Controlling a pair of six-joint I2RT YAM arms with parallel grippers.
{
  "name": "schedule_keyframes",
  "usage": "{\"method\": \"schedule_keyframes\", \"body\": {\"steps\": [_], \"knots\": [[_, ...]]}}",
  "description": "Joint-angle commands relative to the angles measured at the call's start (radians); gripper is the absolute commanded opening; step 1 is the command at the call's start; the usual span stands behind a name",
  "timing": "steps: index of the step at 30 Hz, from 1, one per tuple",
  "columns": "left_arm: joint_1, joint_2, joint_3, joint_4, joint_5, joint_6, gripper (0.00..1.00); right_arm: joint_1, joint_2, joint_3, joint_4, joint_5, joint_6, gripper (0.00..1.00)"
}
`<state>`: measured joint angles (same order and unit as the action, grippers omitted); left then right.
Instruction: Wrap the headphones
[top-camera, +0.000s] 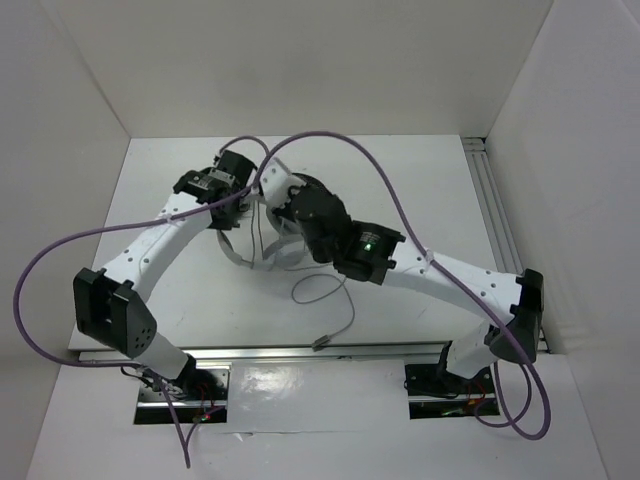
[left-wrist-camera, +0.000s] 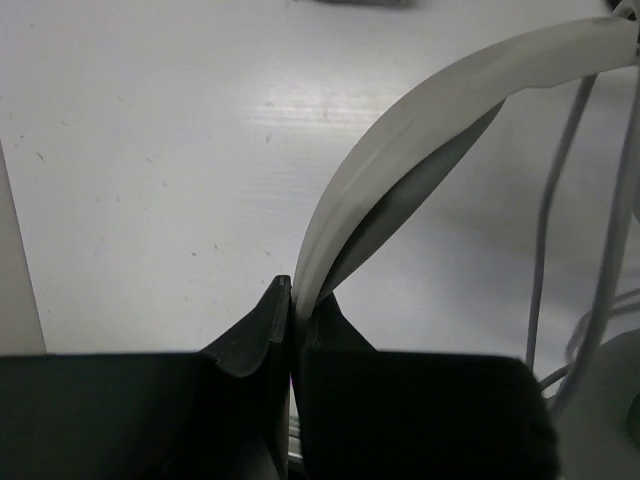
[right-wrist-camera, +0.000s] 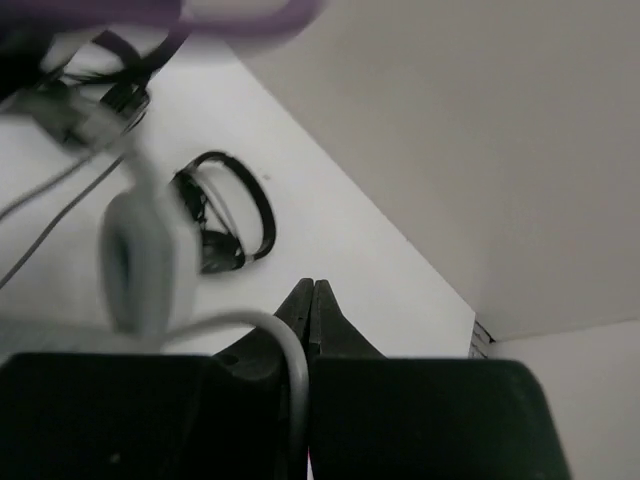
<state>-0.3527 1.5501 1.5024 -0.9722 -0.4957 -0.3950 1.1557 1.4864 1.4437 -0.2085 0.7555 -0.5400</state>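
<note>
Clamping the wide band (left-wrist-camera: 400, 170), our left gripper (left-wrist-camera: 292, 300) holds the headphones (top-camera: 237, 256) mid-table (top-camera: 430, 190), nearer the far edge. They look light and springy, and the band is a firm hold. Our right gripper (right-wrist-camera: 312, 300) is pinched on the thin cable (right-wrist-camera: 250, 318): limp, likely slippery, so we'd pull it taut.

The headphones (top-camera: 238, 256) lie mid-way across the counter (top-camera: 430, 180), beneath both arms. Their band sits in the left pincer (left-wrist-camera: 293, 300) and the cable (top-camera: 345, 300) in the right pincer (right-wrist-camera: 313, 295) — its plug (top-camera: 322, 341) lies just behind the near rail (top-camera: 400, 350). Beyond the right pincer, near the wall (right-wrist-camera: 450, 150), lies a smaller headset (right-wrist-camera: 268, 215).
</note>
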Motion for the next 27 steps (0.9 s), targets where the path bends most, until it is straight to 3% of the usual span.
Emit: {"method": "schedule_keyframes", "body": {"steps": [1, 6, 8, 12, 19, 23, 27], "knots": [[-0.017, -0.016, -0.079, -0.006, -0.049, -0.02, 0.0, -0.04, -0.021, 0.168, 0.029, 0.099, -0.02, 0.0], [0.006, 0.002, -0.056, -0.025, -0.106, -0.152, 0.0, 0.051, -0.031, 0.244, -0.095, 0.008, 0.09, 0.0], [0.03, 0.002, 0.004, -0.025, -0.04, -0.174, 0.0, 0.145, -0.055, 0.215, -0.107, 0.008, 0.091, 0.0], [0.098, 0.04, 0.136, -0.025, 0.023, -0.229, 0.0, 0.266, -0.11, 0.13, -0.178, -0.135, 0.123, 0.0], [0.167, 0.106, 0.283, -0.057, 0.098, -0.306, 0.0, 0.311, -0.13, 0.09, -0.209, -0.306, 0.181, 0.0], [0.158, 0.136, 0.269, -0.075, 0.0, -0.312, 0.0, 0.322, -0.141, 0.147, -0.233, -0.294, 0.181, 0.0], [0.172, 0.136, 0.19, -0.056, -0.024, -0.346, 0.0, 0.322, -0.123, 0.228, -0.296, -0.401, 0.19, 0.0]]}}
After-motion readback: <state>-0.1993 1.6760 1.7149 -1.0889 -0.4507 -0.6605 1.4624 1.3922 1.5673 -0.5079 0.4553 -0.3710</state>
